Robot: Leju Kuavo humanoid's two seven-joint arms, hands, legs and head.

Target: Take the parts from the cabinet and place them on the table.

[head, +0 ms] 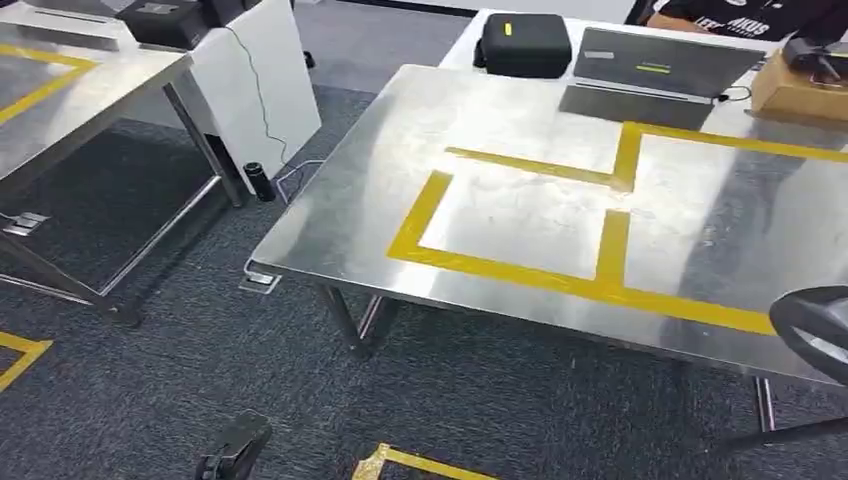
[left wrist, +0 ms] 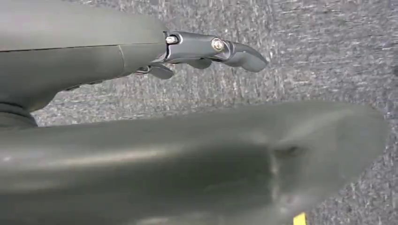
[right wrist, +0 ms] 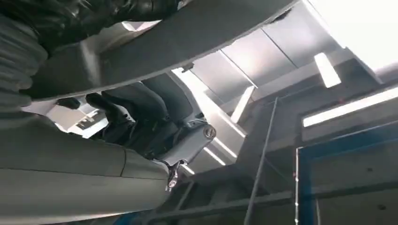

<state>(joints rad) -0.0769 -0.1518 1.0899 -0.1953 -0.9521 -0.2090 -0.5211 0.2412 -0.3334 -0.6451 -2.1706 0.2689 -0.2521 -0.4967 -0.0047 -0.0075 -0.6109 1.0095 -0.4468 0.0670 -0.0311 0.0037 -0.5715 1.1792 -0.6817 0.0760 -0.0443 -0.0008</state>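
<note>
Both hands are hard to read. At the lower left of the head view the left hand (head: 233, 450) hangs low over the grey carpet (head: 150, 380), a dark shape; in its wrist view the left hand (left wrist: 206, 49) has its fingers stretched out over carpet with nothing in them, so it looks open. At the right edge of the head view, a dark rounded part (head: 815, 330) sits above the near corner of the steel table (head: 360, 200). In the right wrist view the right hand (right wrist: 155, 122) wraps dark fingers against that same broad dark piece, gripping it from beneath, with ceiling panels and strip lights behind. Yellow tape (head: 520, 270) marks out rectangles on the tabletop. At the top of the frame a black case (head: 525, 42), an open laptop (head: 660, 65) and a cardboard box (head: 795, 90) sit at the far side, with a person's dark sleeve (head: 760, 20) beyond. Another steel table (head: 60, 110) stands at the upper left.
</note>
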